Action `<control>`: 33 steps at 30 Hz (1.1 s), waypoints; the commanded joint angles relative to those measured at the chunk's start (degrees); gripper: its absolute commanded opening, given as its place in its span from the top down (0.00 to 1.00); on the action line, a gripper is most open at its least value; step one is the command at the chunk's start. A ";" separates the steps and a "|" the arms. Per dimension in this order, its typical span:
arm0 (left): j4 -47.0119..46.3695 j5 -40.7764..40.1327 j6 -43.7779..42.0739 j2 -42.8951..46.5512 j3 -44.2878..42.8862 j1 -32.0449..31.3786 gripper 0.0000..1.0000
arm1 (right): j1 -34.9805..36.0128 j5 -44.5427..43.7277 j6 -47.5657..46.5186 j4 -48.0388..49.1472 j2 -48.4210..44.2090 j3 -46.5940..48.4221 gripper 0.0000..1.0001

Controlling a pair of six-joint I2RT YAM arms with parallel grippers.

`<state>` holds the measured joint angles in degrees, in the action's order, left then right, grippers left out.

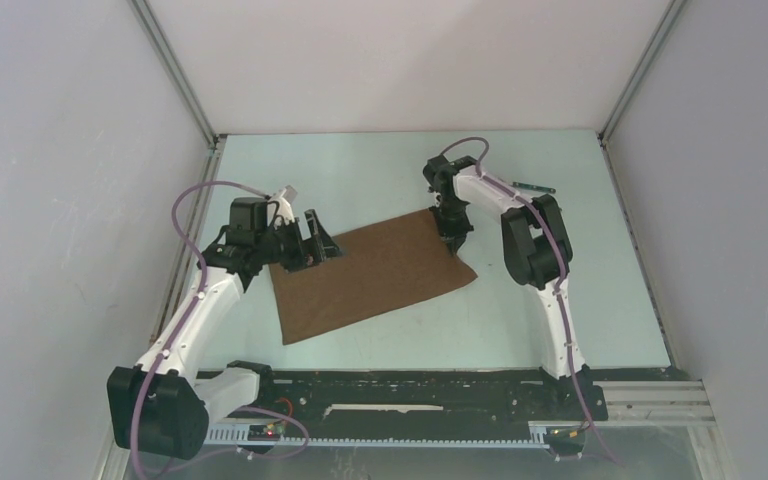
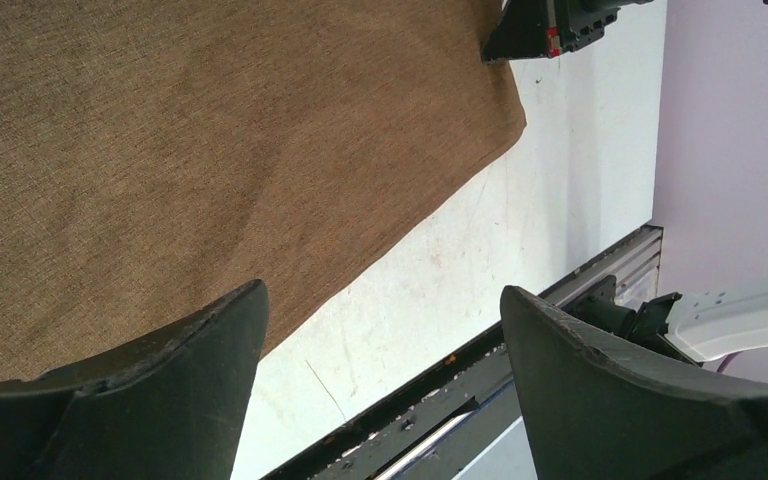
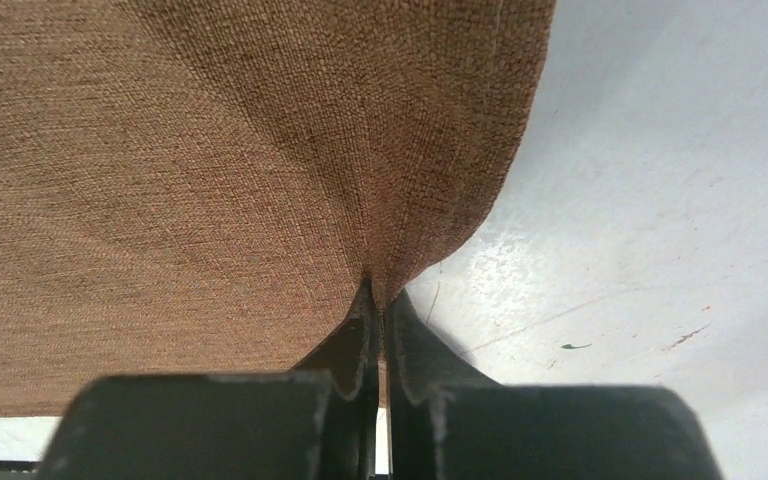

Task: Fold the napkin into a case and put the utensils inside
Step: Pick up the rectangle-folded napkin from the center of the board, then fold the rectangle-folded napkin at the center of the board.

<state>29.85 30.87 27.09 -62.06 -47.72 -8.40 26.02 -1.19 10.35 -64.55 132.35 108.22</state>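
Observation:
The brown napkin (image 1: pixel 370 272) lies spread flat on the table, tilted, its right end near the right arm. My right gripper (image 1: pixel 452 240) is shut on the napkin's (image 3: pixel 210 180) far right edge, the cloth pinched into a small ridge between the fingertips (image 3: pixel 380 300). My left gripper (image 1: pixel 318 243) hovers at the napkin's (image 2: pixel 190 150) upper left corner, wide open with nothing between its fingers (image 2: pixel 210 370). One utensil with a dark teal handle (image 1: pixel 532 187) lies at the back right of the table, behind the right arm. No other utensil shows.
White enclosure walls close in the table on the left, back and right. A black rail (image 1: pixel 410 385) with the arm bases runs along the near edge, and it also shows past the napkin in the left wrist view, the rail (image 2: pixel 480 370).

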 commanded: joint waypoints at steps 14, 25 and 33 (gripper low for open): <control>-2.16 4.45 0.24 0.14 0.88 -0.16 0.07 | -9.31 -19.65 -7.49 2.56 -7.83 -8.82 1.00; -0.33 0.96 0.35 3.01 0.51 -0.21 0.07 | 0.72 -22.13 -0.95 -0.83 -10.54 -7.68 1.00; 0.96 -1.86 0.45 5.64 0.28 -0.12 0.07 | 12.55 -0.31 4.20 4.25 -6.13 -2.16 1.00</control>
<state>30.70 30.55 27.11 -58.72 -47.55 -8.40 34.81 -14.39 10.15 -63.57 125.19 101.86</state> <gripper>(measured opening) 0.927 0.010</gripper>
